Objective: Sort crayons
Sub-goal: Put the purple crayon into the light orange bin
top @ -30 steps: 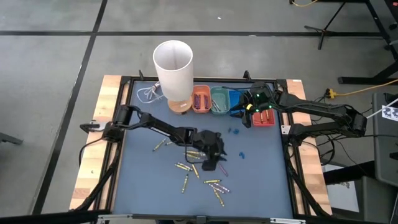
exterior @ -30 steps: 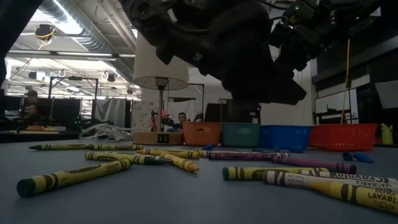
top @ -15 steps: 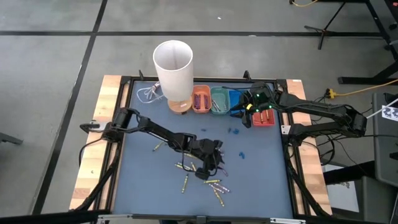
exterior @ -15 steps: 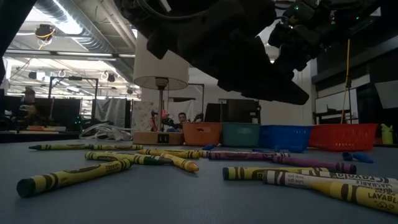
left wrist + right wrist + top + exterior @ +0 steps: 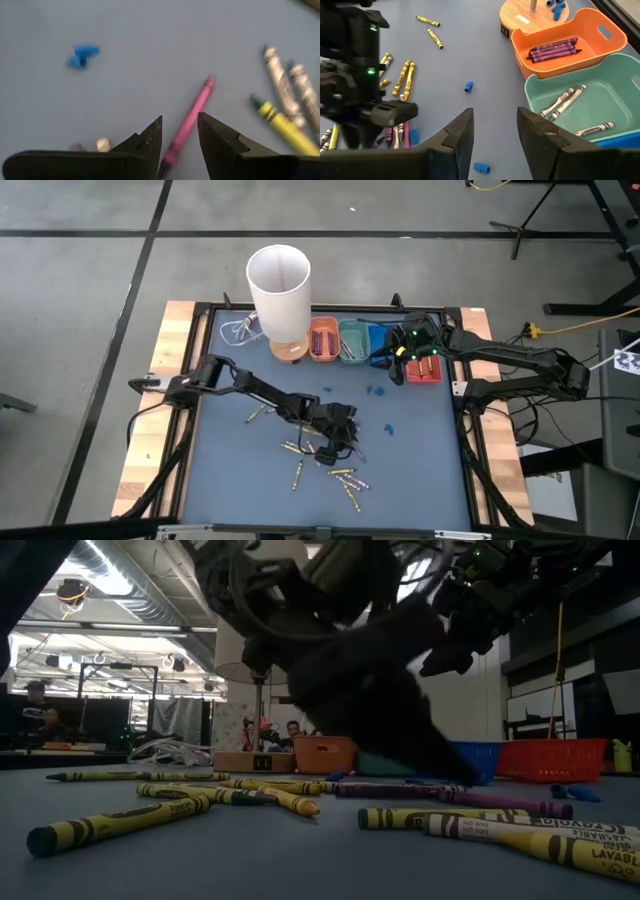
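Observation:
Several crayons, yellow, purple and pale, lie scattered on the blue mat near its front middle. My left gripper is low over them and open. In the left wrist view its fingers stand on either side of the near end of a pink-purple crayon that lies flat on the mat; my left gripper does not show any touch. My right gripper hangs open above the trays at the far edge, nothing between its fingers.
An orange tray holds purple crayons and a teal tray holds pale ones; blue and red trays follow to the right. A white shade on a wooden base stands far left. Small blue bits lie mid-mat.
My left gripper has sunk toward the mat and shifted slightly toward the near edge, rolling a little, down among the crayons. Its fingers stay open. The crayons have not moved.

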Motion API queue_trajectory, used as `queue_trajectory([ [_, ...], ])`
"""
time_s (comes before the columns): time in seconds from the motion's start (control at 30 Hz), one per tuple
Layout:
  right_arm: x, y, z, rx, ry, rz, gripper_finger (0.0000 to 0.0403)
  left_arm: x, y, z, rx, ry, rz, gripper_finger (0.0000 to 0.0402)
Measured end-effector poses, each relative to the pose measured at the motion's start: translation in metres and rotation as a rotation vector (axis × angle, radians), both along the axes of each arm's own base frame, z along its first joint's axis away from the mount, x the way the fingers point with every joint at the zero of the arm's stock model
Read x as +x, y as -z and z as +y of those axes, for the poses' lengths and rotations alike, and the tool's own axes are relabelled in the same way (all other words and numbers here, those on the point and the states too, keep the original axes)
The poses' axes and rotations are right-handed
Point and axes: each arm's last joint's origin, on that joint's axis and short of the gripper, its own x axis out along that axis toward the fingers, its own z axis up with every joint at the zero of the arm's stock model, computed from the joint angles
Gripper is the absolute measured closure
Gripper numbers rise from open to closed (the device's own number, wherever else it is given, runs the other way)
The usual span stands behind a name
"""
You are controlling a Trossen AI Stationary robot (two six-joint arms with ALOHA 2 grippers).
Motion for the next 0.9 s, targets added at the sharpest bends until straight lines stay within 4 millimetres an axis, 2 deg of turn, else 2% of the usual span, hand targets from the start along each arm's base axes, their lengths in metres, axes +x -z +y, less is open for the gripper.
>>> queue_trajectory([
  [0.2,0.000,0.000,0.000,-0.001,0.002,0.001,0.0253,0.000,0.018,0.003,-0.010,0.006,0.043,0.0292],
  [0.47,0.000,0.000,0.000,-0.001,0.002,0.002,0.0253,-0.001,0.022,0.002,-0.009,-0.003,0.080,0.0295],
  [0.9,0.000,0.000,0.000,-0.001,0.002,0.002,0.0253,-0.001,0.023,0.004,-0.013,-0.006,0.080,0.0377],
])
